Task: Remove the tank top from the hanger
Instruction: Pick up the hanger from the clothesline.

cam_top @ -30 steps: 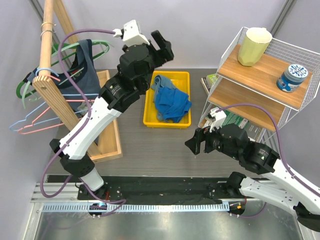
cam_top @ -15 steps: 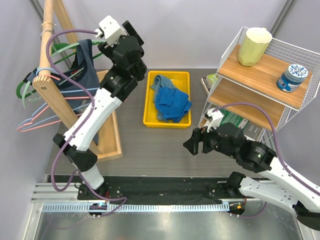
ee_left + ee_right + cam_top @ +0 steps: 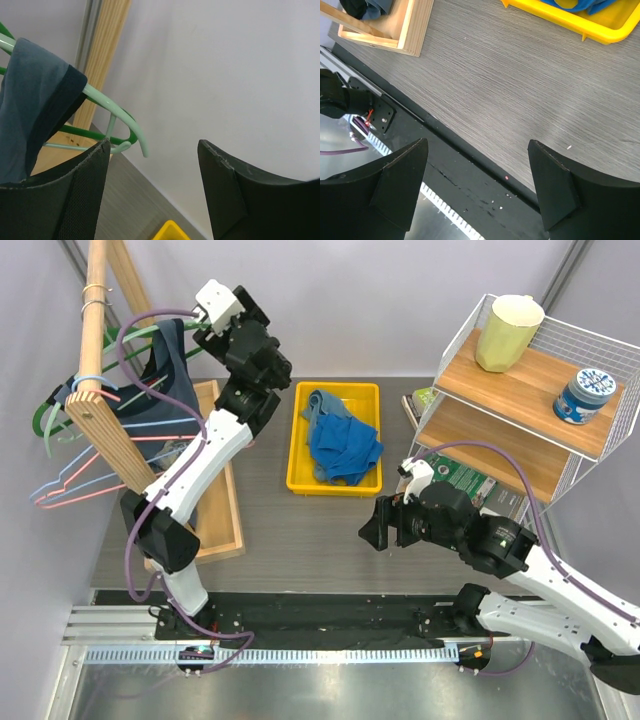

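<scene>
Mint-green plastic is what I'm steering by right now: the hanger (image 3: 107, 102) arm curls down just ahead of my left gripper (image 3: 152, 145), whose jaws stand well apart with nothing between them. The tank top (image 3: 30, 110) sits up and left of that, its strap looped over the hanger's shoulder, all of it hanging off the wooden rack (image 3: 93, 330) at the back left of the table. My take: don't pinch the bare tip. I'd slide left until fabric is between the pads, grab the strap near its edge, then pull out along the arm and off the end so the hanger doesn't swing or come off the rail with it. The right gripper (image 3: 477, 144) is wide open too, holding nothing, hovering over the tabletop, so it's no help for bracing. The top itself is slate blue with a darker navy band along the strap edge — a soft, limp knit by the look, so I expect it'll sag once free.
</scene>
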`<action>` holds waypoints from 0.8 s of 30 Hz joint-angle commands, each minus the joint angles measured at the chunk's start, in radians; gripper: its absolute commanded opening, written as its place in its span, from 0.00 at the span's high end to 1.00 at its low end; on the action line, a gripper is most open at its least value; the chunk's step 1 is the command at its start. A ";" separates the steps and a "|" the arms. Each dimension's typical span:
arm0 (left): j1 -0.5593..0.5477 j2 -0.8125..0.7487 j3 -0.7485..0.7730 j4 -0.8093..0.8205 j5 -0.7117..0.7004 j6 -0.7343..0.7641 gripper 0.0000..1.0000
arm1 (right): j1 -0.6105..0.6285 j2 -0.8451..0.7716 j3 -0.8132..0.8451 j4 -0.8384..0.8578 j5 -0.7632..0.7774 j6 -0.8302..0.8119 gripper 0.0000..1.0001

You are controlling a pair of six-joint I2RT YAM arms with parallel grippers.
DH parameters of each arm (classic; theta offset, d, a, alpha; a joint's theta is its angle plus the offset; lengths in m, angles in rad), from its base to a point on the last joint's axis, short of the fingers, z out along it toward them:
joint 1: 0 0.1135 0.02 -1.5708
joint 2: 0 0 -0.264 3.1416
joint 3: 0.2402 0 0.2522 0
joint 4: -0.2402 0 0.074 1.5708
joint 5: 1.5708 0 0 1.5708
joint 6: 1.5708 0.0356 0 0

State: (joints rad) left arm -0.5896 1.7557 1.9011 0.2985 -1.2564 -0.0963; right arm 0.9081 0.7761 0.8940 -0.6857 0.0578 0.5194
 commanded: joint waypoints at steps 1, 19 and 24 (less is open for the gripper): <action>0.034 -0.005 0.000 0.119 -0.021 -0.092 0.30 | 0.005 -0.021 0.025 0.043 0.008 0.060 0.14; 0.123 -0.001 -0.060 0.257 -0.087 -0.126 0.37 | 0.006 0.028 0.049 0.078 -0.013 0.031 0.14; 0.140 0.010 -0.036 0.248 -0.080 -0.141 0.38 | 0.006 0.022 0.039 0.084 -0.016 0.025 0.13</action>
State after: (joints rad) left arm -0.4618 1.7592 1.8133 0.4763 -1.3018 -0.1818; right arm 0.9081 0.8154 0.9051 -0.6537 0.0486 0.5583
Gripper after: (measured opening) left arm 0.626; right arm 0.862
